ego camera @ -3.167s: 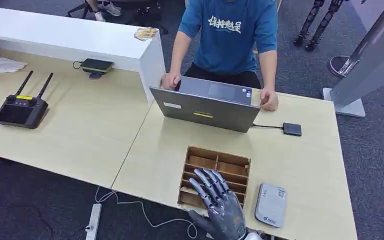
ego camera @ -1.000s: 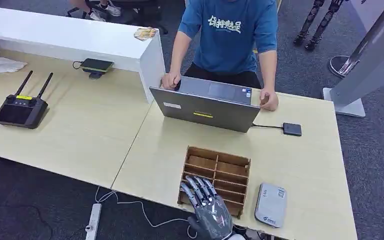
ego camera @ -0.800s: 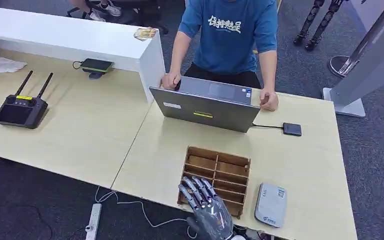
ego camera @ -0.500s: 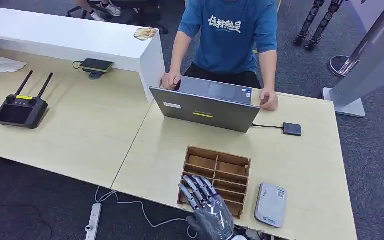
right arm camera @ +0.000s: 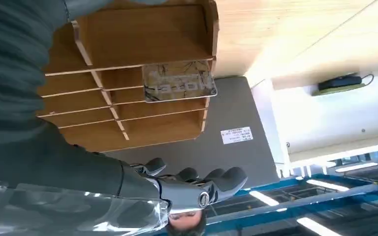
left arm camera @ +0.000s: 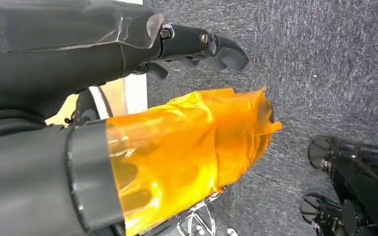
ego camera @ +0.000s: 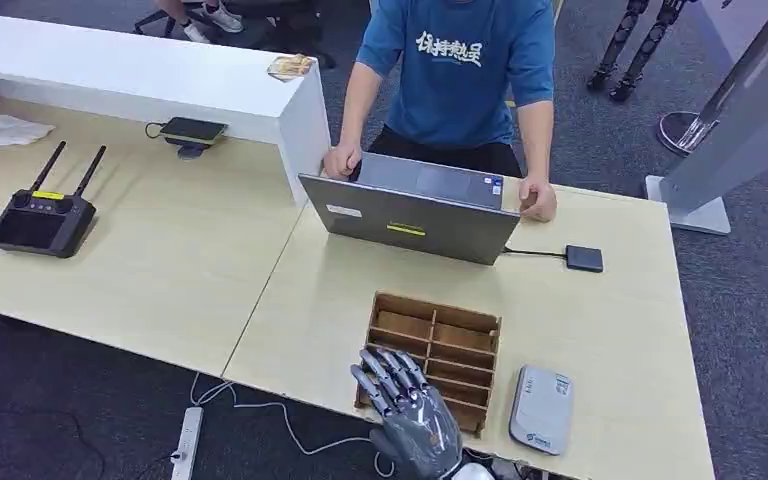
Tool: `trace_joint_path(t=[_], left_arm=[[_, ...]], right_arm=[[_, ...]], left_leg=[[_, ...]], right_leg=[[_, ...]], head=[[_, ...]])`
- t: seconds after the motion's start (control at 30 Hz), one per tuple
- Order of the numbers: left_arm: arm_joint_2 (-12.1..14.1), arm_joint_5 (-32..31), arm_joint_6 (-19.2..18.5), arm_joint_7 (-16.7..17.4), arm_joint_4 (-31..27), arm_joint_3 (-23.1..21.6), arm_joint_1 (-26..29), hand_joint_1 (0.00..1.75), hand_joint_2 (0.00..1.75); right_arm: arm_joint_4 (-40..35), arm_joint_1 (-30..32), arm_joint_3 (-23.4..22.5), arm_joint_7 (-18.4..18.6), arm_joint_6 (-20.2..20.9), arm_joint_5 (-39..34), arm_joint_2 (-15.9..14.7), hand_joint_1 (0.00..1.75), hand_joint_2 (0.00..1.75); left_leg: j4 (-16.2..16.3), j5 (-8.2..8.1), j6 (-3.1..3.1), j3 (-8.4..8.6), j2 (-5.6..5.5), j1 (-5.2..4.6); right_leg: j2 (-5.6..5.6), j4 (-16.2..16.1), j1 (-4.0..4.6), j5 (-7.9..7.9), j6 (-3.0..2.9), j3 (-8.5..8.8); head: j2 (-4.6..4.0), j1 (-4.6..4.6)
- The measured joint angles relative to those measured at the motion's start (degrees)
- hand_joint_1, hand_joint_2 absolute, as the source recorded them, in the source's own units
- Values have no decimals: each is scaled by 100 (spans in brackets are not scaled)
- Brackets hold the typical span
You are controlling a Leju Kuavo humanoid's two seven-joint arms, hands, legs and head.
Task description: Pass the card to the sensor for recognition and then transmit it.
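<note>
Your right hand sits at the near edge of the table, its fingers spread and straight, reaching over the near left corner of the wooden slotted rack. It holds nothing, and from the head view you cannot tell whether the fingertips touch the rack's wood or hang just above it.

From the right wrist you can see the card standing in one of the rack's slots on the left side of the rack, well apart from the outstretched fingers of the hand.

Your left hand hangs over the grey carpet; the dark fingers are stretched out with nothing in them (the thumb is wrapped in orange film).

Just right of the rack lies a flat grey device. Farther back, an open laptop faces a person in a blue shirt, whose hands rest at its two sides. A small black box on a cable lies to its right, which may be the sensor, though you cannot tell.
</note>
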Motion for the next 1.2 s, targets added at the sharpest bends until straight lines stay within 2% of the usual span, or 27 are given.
trace_joint_path(t=[0.27,1.2], left_arm=[[0,-39,-24,0,-31,0,0,0,0],[-2,-61,-26,0,-64,0,1,0,0]], right_arm=[[199,-100,-77,-11,0,-2,140,0,175],[357,-131,-147,11,0,55,201,0,175]], left_leg=[[0,0,0,0,0,0],[0,0,0,0,0,0]], right_leg=[[0,0,0,0,0,1],[0,0,0,0,0,1]], head=[[0,0],[0,0]])
